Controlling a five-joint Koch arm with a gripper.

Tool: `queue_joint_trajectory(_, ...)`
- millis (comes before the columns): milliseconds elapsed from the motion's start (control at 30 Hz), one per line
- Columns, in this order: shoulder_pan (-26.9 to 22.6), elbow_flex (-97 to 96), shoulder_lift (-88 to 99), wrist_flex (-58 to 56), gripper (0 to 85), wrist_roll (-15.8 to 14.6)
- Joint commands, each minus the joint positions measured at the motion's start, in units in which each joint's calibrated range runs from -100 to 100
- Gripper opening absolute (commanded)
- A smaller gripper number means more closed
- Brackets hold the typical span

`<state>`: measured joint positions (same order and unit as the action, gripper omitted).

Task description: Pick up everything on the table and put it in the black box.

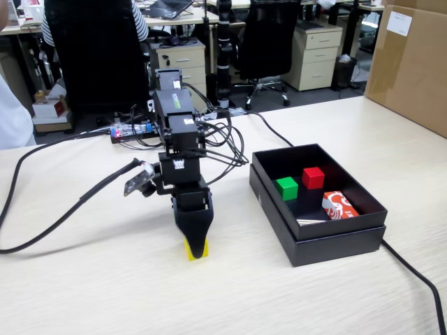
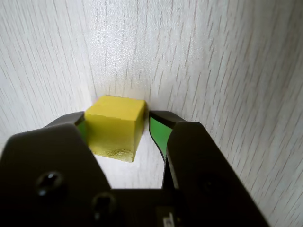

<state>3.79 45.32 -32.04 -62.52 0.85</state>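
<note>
Beige wood-grain table (image 1: 335, 293) amid office desks (image 1: 318, 52), black box (image 1: 335, 244) aboard.

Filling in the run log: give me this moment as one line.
hand: down, straddling yellow cube, small gap on one side | green cube, red cube: in black box

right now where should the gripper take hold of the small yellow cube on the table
Grip the small yellow cube across its two flat opposite side faces, coming straight down from above. It sits flat on the beige wood-grain table, and the gripper already straddles it, one jaw at each side, so closing there should hold it.
</note>
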Motion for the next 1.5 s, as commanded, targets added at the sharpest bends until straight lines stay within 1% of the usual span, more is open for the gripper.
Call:
queue_joint_trajectory(0,0.00,5.36,1.00,1.66,12.9,0.29)
queue_joint_trajectory(33,0.05,5.90,1.00,1.83,5.9,0.24)
queue_joint_trajectory(67,0.20,6.26,1.12,2.18,0.9,0.20)
queue_joint_trajectory(300,0.24,5.36,6.51,2.01,0.9,0.15)
queue_joint_trajectory(700,-1.22,-6.43,35.54,0.62,0.9,-0.24)
queue_joint_trajectory(833,-3.86,-12.77,48.28,-1.19,0.9,-1.81)
queue_joint_trajectory(933,-7.77,-18.30,58.49,-1.45,0.9,-3.52)
queue_joint_trajectory(1000,-9.96,-19.85,61.13,-1.45,0.9,-4.15)
queue_joint_trajectory(1133,-13.72,-19.30,62.62,-1.45,0.9,-4.79)
queue_joint_trajectory(1267,-16.02,-17.31,60.67,-1.45,0.9,-5.08)
queue_joint_trajectory(1367,-17.39,-14.41,56.54,-1.45,0.9,-5.27)
queue_joint_trajectory(1467,-18.36,-7.52,46.90,-1.45,1.1,-5.52)
